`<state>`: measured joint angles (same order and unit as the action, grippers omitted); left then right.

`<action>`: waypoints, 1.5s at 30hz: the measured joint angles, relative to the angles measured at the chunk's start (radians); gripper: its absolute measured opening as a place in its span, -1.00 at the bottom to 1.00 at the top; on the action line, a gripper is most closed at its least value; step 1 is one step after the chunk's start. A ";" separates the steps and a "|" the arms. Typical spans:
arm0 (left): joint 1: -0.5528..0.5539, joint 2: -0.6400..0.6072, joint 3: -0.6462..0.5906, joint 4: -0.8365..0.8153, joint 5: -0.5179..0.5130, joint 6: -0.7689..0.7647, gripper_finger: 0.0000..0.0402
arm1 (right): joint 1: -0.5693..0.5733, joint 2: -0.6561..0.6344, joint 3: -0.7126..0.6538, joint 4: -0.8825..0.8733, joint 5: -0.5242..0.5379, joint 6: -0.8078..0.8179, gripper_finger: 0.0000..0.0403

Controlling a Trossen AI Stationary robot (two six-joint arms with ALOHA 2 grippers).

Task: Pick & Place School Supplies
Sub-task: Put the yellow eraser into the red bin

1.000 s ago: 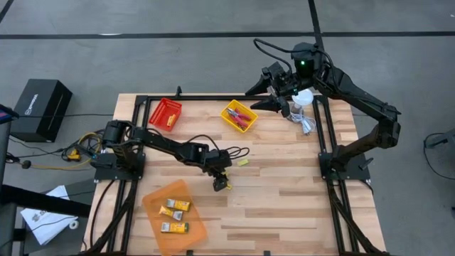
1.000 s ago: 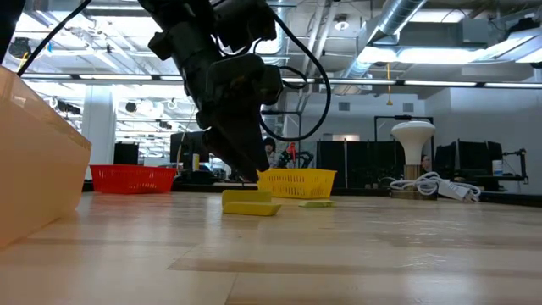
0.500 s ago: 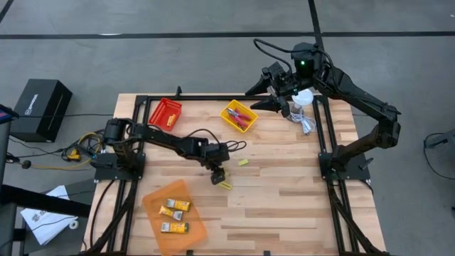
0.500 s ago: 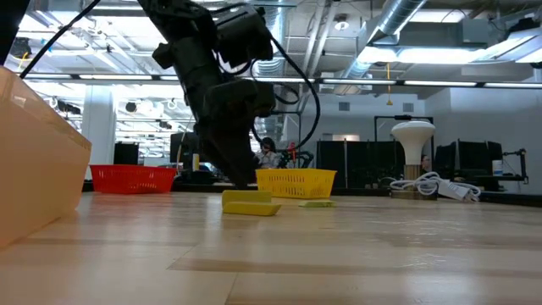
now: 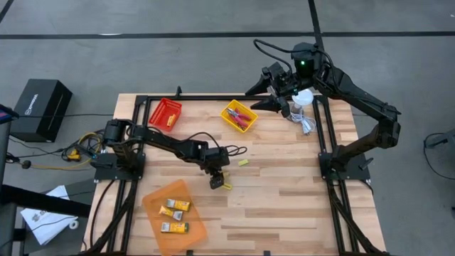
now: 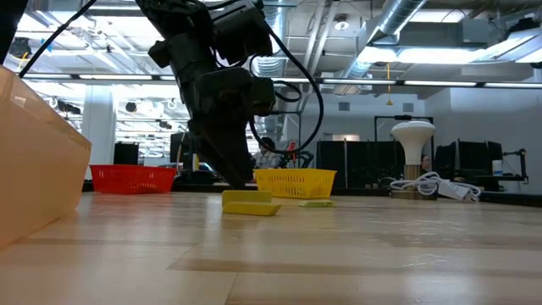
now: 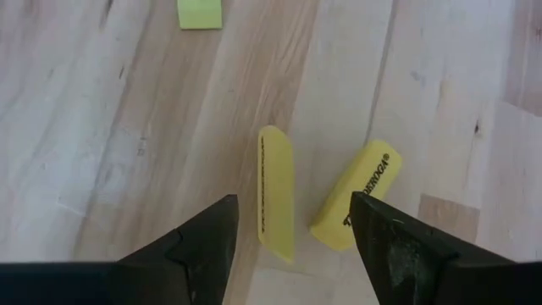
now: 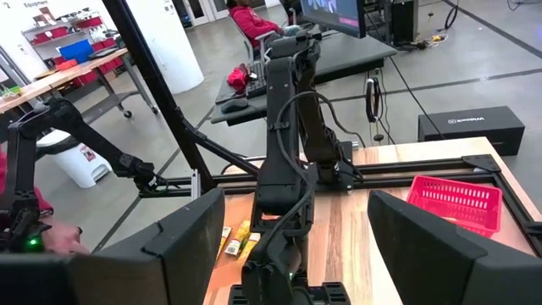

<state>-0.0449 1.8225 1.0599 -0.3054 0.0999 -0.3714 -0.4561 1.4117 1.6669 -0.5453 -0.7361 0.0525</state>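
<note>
Left gripper (image 5: 216, 182) poised low over the middle of the wooden table (image 5: 284, 199), fingers spread wide and holding nothing; in the left wrist view its two dark fingers (image 7: 203, 246) frame two yellow erasers (image 7: 276, 193) lying on the boards, one on edge and the other (image 7: 356, 196) tilted beside it, their near ends close together. A small pale-yellow flat piece (image 5: 242, 163) lies just beyond them toward the table's far edge. Orange tray (image 5: 151, 205) at the near left corner holds three yellow-and-white packs (image 5: 174, 206). Red tray (image 5: 165, 112) near the far left corner contains a small yellow item; yellow tray (image 5: 239, 116) at the far edge's middle holds red-handled tools (image 5: 244, 117). Right gripper (image 5: 272, 104) held high near the far right corner, beside the white lamp-like object (image 5: 303, 98); its fingers stand apart in the right wrist view and grasp nothing.
</note>
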 joint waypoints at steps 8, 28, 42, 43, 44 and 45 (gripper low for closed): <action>0.000 0.075 0.004 0.029 0.005 -0.006 0.12 | 0.000 0.000 0.000 0.000 0.000 0.000 0.40; 0.042 0.060 -0.006 0.084 -0.046 -0.015 -0.87 | -0.004 0.000 0.000 0.011 0.002 0.000 0.40; 0.388 -0.321 -0.053 0.086 -0.288 -0.034 -0.87 | -0.004 0.000 0.000 0.123 0.004 0.027 0.40; 0.430 -0.351 -0.077 0.088 -0.289 -0.032 -0.87 | -0.003 0.000 0.000 0.124 0.004 0.027 0.40; 0.471 -0.384 -0.103 0.082 -0.289 -0.031 -0.87 | -0.003 0.000 0.000 0.124 0.004 0.027 0.40; 0.512 -0.415 -0.126 0.087 -0.289 -0.029 -0.87 | -0.003 0.000 0.000 0.123 0.005 0.027 0.40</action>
<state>0.4668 1.4075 0.9339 -0.2187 -0.1891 -0.4007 -0.4595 1.4120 1.6669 -0.4221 -0.7311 0.0799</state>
